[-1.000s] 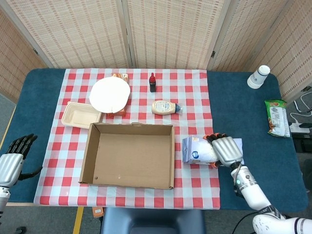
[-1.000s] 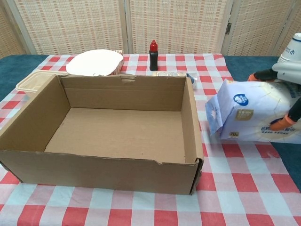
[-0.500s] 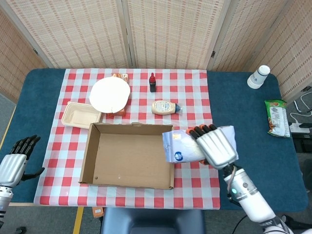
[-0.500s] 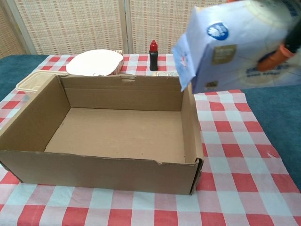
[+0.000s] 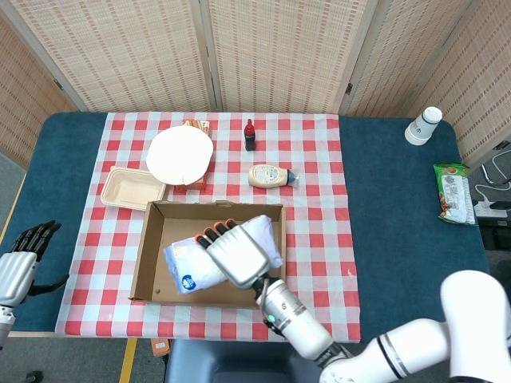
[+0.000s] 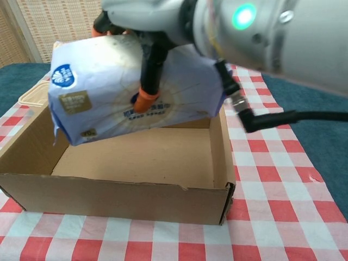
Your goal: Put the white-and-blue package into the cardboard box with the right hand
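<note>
My right hand (image 5: pixel 236 253) grips the white-and-blue package (image 5: pixel 194 263) from above and holds it in the air over the open cardboard box (image 5: pixel 147 252). In the chest view the package (image 6: pixel 98 103) hangs tilted, above the box floor (image 6: pixel 163 157), with an orange-tipped thumb of the right hand (image 6: pixel 149 65) pressed on its near face. The package covers much of the box's back wall there. My left hand (image 5: pixel 22 259) hovers over the blue cloth at the table's left end with its fingers apart and nothing in it.
Behind the box stand a white plate (image 5: pixel 180 154), a beige clamshell container (image 5: pixel 132 188), a lying mayonnaise bottle (image 5: pixel 270 175) and a small dark sauce bottle (image 5: pixel 250 136). A paper cup (image 5: pixel 423 125) and a green snack bag (image 5: pixel 453 192) lie far right on the blue cloth.
My right hand has lifted the package off the tablecloth to the right of the box and carried it leftward, over the box's right wall, to above the box's inside. The left hand has barely moved.
</note>
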